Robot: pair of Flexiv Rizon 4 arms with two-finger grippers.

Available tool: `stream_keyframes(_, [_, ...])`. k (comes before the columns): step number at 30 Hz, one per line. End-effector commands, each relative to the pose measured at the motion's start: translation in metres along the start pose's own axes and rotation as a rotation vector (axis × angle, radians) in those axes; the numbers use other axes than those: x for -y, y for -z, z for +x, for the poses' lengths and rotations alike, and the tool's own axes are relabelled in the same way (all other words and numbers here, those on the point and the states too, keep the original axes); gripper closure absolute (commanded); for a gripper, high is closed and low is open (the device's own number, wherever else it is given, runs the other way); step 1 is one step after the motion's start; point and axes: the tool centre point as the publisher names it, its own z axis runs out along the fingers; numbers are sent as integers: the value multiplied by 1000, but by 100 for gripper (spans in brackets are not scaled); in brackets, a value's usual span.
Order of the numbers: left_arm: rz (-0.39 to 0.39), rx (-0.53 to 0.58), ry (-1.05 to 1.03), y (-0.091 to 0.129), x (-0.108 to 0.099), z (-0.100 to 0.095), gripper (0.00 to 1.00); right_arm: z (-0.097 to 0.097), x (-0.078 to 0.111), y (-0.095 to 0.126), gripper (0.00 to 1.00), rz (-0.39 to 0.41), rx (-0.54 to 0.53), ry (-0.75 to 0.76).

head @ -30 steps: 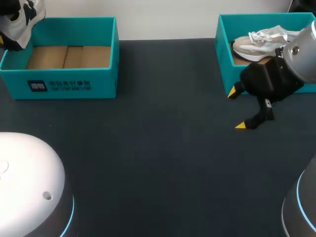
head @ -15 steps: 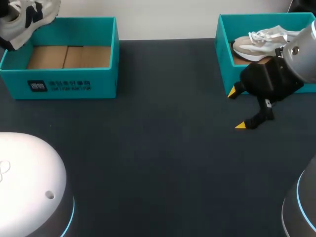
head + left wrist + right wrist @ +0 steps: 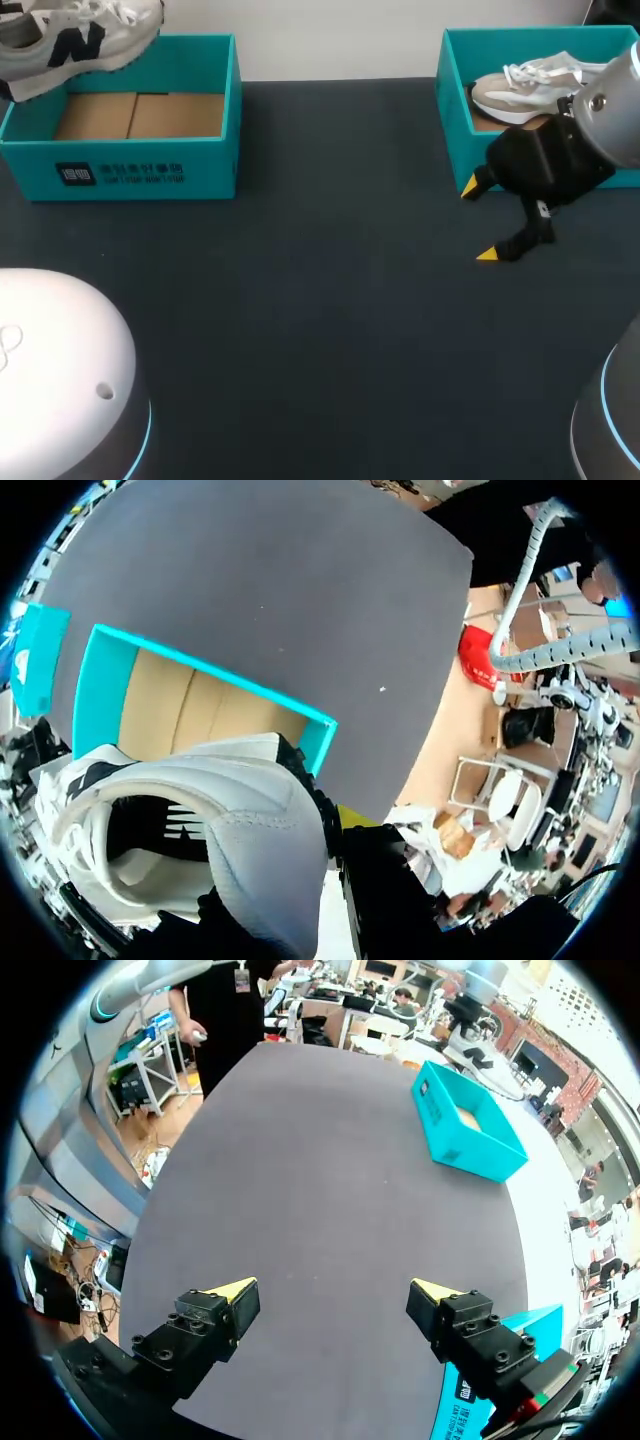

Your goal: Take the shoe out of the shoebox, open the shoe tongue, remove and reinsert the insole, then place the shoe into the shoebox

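A white and grey shoe (image 3: 80, 38) with a dark side mark hangs sideways above the back left corner of the left teal shoebox (image 3: 130, 175). In the left wrist view the shoe (image 3: 230, 830) fills the space right at my left gripper (image 3: 335, 825), which is shut on its heel collar; only one yellow tip shows. The shoebox (image 3: 100, 690) below it shows a bare cardboard floor. My right gripper (image 3: 478, 221) hovers open over the dark table in front of the right box, nothing between its fingers (image 3: 235, 1292).
A second teal shoebox (image 3: 452, 110) at the back right holds a beige and white shoe (image 3: 525, 85). The rounded arm bases (image 3: 50, 370) stand at the near left and near right corners. Dark tabletop (image 3: 320, 300) stretches between the two boxes.
The held shoe has swung to the right and turned from tilting toe-up to lying nearly level above the left box. My right arm has kept still.
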Motion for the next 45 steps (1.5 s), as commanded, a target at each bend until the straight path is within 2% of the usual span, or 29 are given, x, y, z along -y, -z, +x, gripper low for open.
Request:
stream_keyframes(1, [-185, 29, -472, 1, 9, 6, 100, 0, 0, -2, 0, 2, 1, 0])
stream_keyframes(12, [-175, 24, -506, 2, 5, -1, 100, 0, 0, -2, 0, 2, 1, 0])
stream_keyframes(16, [-144, 34, -526, 3, 4, -2, 100, 0, 0, -2, 0, 2, 1, 0])
stream_keyframes(24, [-134, 30, -516, 4, 4, -4, 100, 0, 0, -2, 0, 2, 1, 0])
stream_keyframes(29, [-91, 23, -528, 5, 2, -11, 100, 0, 0, -2, 0, 2, 1, 0])
stream_keyframes(35, [-29, 54, -554, 5, -15, -22, 100, 0, 0, -2, 0, 2, 1, 0])
stream_keyframes(40, [-32, 42, -546, 1, -32, -30, 100, 0, 0, -2, 0, 2, 1, 0])
stream_keyframes(45, [3, 27, -553, -10, -44, -38, 100, 0, 0, -2, 0, 2, 1, 0])
